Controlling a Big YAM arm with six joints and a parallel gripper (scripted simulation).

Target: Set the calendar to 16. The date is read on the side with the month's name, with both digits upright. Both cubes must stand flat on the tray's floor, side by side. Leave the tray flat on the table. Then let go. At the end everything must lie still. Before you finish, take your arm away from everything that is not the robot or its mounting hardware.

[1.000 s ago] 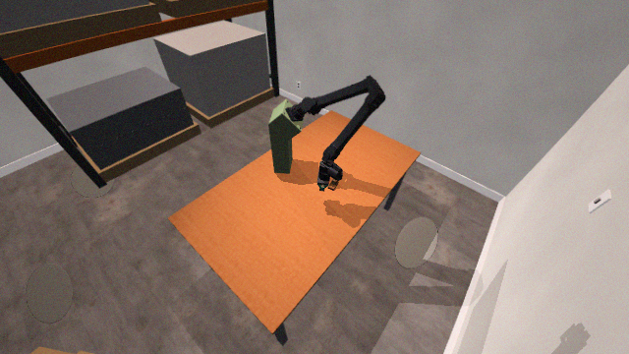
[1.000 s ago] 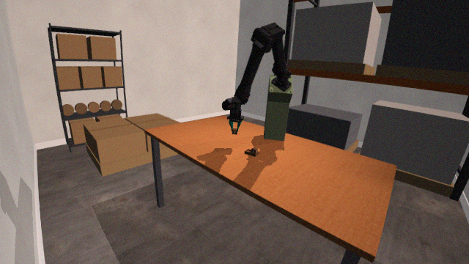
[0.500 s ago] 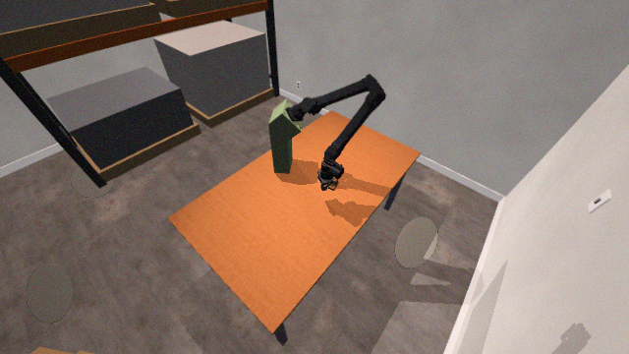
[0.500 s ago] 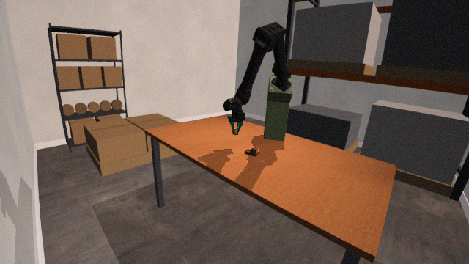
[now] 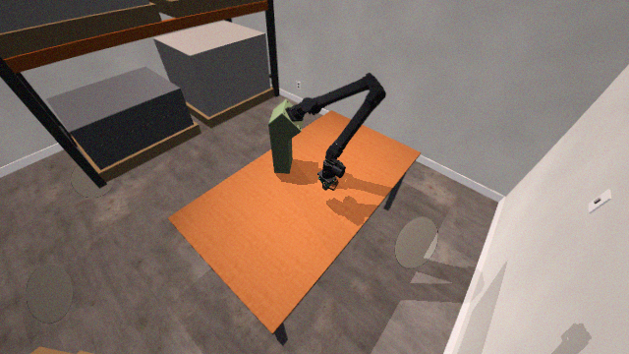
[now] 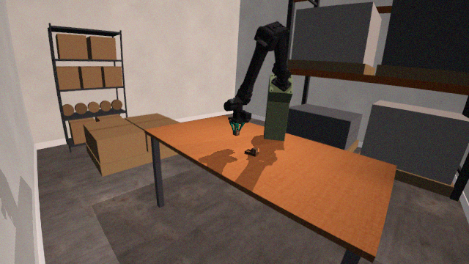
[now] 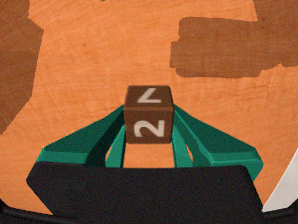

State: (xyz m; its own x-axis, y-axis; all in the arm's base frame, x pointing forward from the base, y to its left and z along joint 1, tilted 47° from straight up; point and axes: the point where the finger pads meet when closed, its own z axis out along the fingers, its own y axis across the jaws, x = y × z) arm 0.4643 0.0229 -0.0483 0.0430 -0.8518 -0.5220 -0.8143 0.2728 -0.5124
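The biggest thing is the orange bench (image 5: 275, 221) (image 6: 322, 169), which carries the green pedestal (image 5: 281, 147) (image 6: 275, 117). On this pedestal is mounted the black arm (image 5: 356, 115) (image 6: 254, 66), bent high and then down, probably so that the tool (image 5: 328, 185) (image 6: 237, 132) (image 7: 149, 111) can come to its work from above. On the bench, apart from the tool, lies the small dark calendar tray (image 6: 248, 152), with what seems to be one cube (image 6: 253, 149) in it. The tool is grasping the other cube, the brown one (image 6: 237, 133) (image 7: 149, 120), by two opposite sides, above the bench. I judge that it is held so to leave its numbered faces free for checking or turning.

The wrist view shows a 2 lying sideways and part of another digit, perhaps a 7; the exterior view is too coarse for any digit. But the exterior view shows the tray, which the wrist view does not. In the top view I cannot make out the tray. The date itself cannot be read.

Hand (image 5: 329, 187) (image 6: 237, 133) (image 7: 149, 111) swivelled (mostly a twist), green fingers (image 6: 232, 127) showing wider in exterior view
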